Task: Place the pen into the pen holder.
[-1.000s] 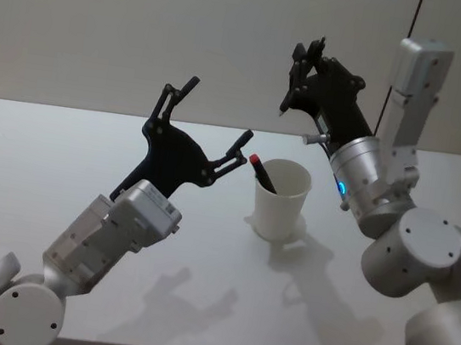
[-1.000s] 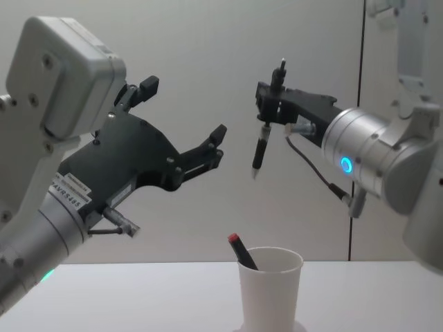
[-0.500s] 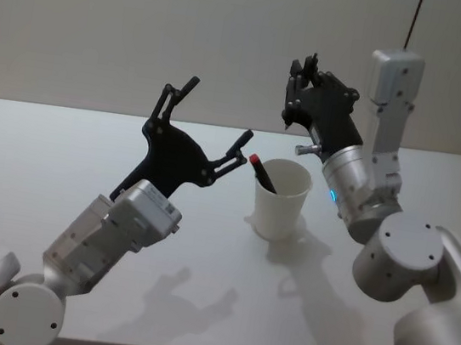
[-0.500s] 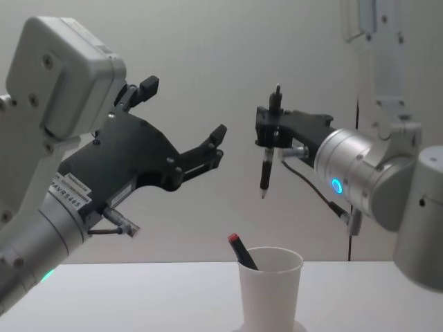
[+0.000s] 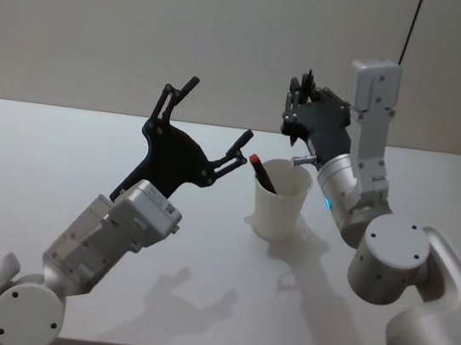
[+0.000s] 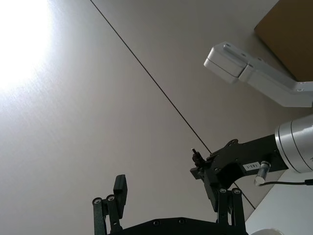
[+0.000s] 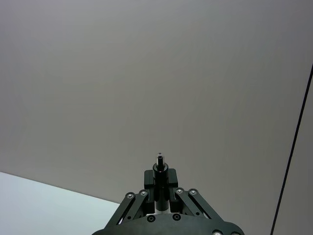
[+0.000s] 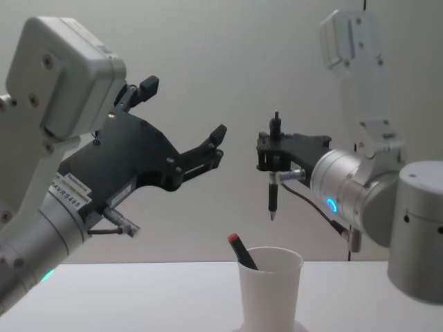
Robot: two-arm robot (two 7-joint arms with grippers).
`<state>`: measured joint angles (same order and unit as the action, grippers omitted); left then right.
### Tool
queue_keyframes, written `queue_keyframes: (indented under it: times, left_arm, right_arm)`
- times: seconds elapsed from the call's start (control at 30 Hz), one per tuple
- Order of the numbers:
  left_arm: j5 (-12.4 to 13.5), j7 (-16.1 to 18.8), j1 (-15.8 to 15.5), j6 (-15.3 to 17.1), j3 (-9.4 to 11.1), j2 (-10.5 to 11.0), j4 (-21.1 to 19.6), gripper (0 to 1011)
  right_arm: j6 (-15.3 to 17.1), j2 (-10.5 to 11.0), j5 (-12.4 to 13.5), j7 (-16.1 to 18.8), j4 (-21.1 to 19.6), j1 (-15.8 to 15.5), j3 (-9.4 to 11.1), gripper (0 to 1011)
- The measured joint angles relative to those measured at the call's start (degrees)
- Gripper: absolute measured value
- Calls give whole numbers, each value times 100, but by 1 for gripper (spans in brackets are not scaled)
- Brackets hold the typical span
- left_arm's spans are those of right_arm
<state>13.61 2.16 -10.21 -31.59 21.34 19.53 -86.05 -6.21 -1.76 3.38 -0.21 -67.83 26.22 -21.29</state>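
1. You are holding the pen (image 8: 274, 181) in the right gripper (image 8: 276, 153), fingers closed tight around its upper barrel, in the air above the cup (image 8: 270, 287).
2. The cup is standing upright on the tabletop (image 5: 61, 157), with a red-capped pen (image 8: 241, 251) already leaning inside it against the left rim.
3. The pen's long axis is running near vertical, tip pointing down toward the cup mouth and its top end sticking up above the fingers (image 7: 160, 172).
4. The left gripper (image 8: 181, 123) is hanging wide open and empty, raised to the left of the cup.
5. Risk: from the chest view the tip is looking about centred over the mouth, but depth is hard to judge, so releasing now may be bouncing the pen off the rim.
6. Risk: a light paper cup may be tipping if the pen strikes its wall or the leaning pen.
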Motion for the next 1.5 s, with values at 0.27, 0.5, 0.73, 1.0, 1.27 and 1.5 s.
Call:
queue_keyframes:
  times: [0.27,0.5,0.73,1.0,1.27,1.5]
  left_arm:
    - [0,0,0,0,0,0,0,1003]
    - [0,0,0,0,0,0,0,1003]
    - [0,0,0,0,0,0,0,1003]
    - [0,0,0,0,0,0,0,1003]
    - [0,0,0,0,0,0,0,1003]
    - [0,0,0,0,0,0,0,1003]
  right_arm:
    - [148,-47,-95,-54,170,77,4,147]
    - [261,-85,-125,-58,278,139,9,148]
    - [364,-108,-140,-47,331,178,16,305]
    - [437,-123,-122,-17,340,199,34,560]
    - [476,-130,-82,-9,308,202,50,796]
    - [500,-134,-58,-4,277,203,64,982]
